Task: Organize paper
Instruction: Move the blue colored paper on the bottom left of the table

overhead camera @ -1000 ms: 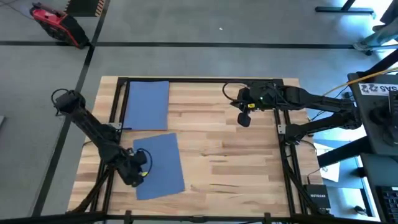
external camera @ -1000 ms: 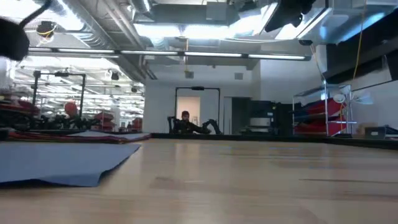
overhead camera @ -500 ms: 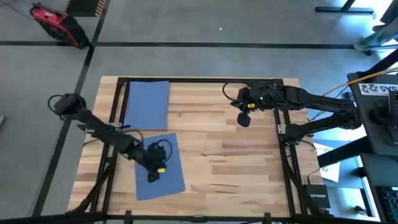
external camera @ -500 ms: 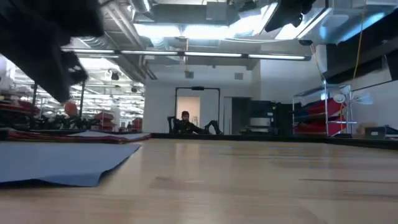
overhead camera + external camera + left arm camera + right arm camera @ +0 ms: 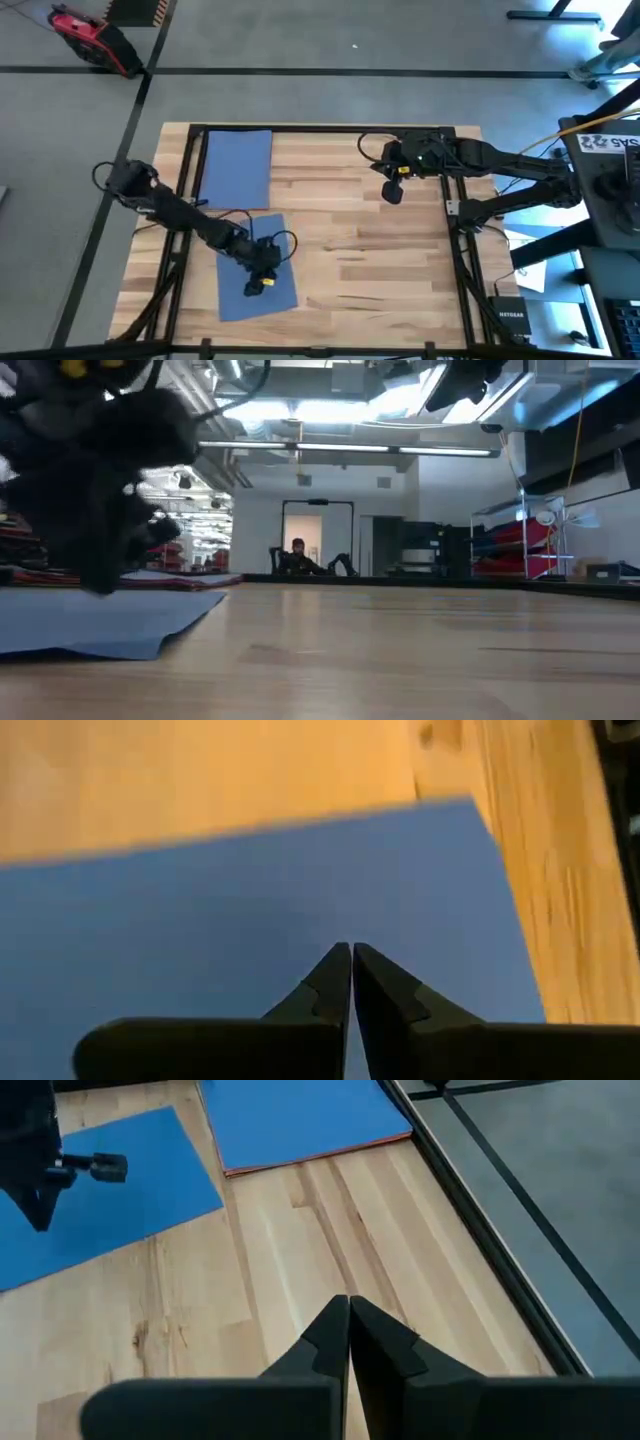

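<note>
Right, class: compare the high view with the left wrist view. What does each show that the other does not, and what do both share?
Only the high view shows the second blue sheet at the table's far left corner, and the right gripper waiting over bare wood.

Only the left wrist view shows the left gripper with its fingers closed together, holding nothing.

Both show the loose blue sheet lying flat on the wooden table, with the left gripper over it.

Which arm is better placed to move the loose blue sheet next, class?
Probably the left. Its claw, shut, is right over the loose sheet. The right claw, also shut, waits over bare wood, far from it.
</note>
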Motion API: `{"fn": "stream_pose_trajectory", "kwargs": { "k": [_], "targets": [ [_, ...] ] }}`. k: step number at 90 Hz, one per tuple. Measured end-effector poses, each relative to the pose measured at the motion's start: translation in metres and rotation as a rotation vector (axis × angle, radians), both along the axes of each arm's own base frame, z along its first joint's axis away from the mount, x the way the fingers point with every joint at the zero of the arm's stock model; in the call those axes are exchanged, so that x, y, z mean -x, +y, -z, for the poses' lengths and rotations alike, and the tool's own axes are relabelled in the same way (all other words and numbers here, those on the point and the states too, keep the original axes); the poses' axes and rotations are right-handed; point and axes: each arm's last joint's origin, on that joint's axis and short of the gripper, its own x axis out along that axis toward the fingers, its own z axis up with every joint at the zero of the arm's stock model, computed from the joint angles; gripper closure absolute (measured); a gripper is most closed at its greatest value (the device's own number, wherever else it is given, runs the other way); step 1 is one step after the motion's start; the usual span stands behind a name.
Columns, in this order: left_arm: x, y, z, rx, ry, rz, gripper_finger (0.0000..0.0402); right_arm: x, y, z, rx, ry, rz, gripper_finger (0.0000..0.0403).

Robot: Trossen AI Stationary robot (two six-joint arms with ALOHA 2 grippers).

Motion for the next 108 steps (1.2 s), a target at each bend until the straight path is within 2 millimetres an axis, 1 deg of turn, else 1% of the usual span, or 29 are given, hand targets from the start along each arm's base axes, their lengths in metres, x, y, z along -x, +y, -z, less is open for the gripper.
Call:
{"fn": "stream_pose_trajectory", "kwargs": {
  "k": [7,31,51,64,85,108],
  "targets": [
    [0.002,-0.005,0.004,0.006,0.022,0.010,0.0402,0.000,0.000,0.000,0.000,0.000,0.000,0.0403],
    [0.016,-0.027,0.004,0.073,0.092,-0.008,0.0402,0.000,0.000,0.000,0.004,0.002,-0.004,0.0403],
    [0.033,-0.046,0.004,0.115,0.170,-0.041,0.0402,0.000,0.000,0.000,0.005,0.003,-0.004,0.0403],
    [0.047,-0.054,0.002,0.108,0.211,-0.054,0.0402,0.000,0.000,0.000,0.017,0.007,-0.014,0.0403],
    [0.065,-0.055,-0.003,0.057,0.287,-0.057,0.0402,0.000,0.000,0.000,0.022,0.009,-0.018,0.0403],
    [0.074,-0.048,-0.010,0.001,0.319,-0.067,0.0402,0.000,0.000,0.000,0.022,0.009,-0.018,0.0403]
  ]
}}
